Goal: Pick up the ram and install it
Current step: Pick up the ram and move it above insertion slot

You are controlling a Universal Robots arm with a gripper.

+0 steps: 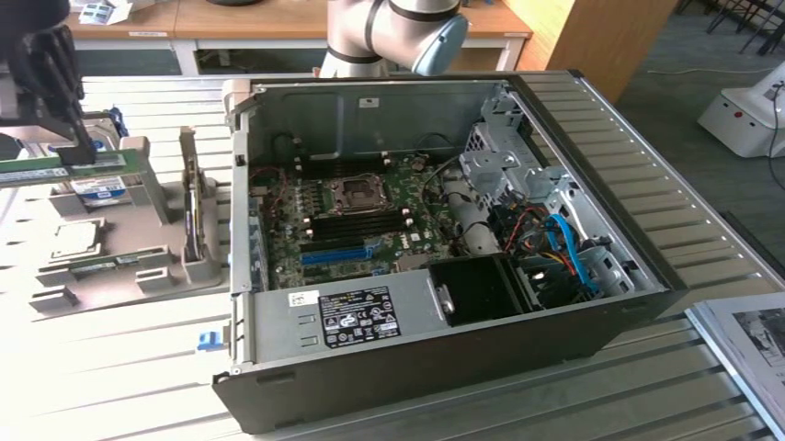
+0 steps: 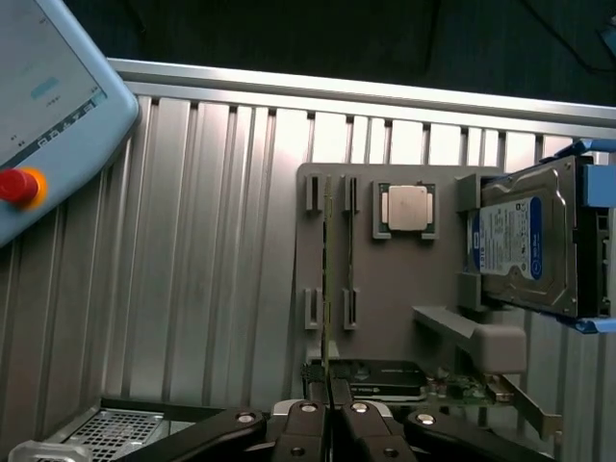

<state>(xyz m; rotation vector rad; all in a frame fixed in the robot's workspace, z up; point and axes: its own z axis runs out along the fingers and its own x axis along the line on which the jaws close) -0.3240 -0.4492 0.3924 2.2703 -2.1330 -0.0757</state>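
Green, slim ram (image 1: 47, 172) strip clamped between fingers (image 2: 308, 423).

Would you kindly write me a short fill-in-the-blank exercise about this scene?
1. The gripper is ____ on the ram.
2. The button on the pendant is coloured ____.
3. The long slot on the motherboard inside the computer case is coloured ____.
Missing words: shut; red; blue.
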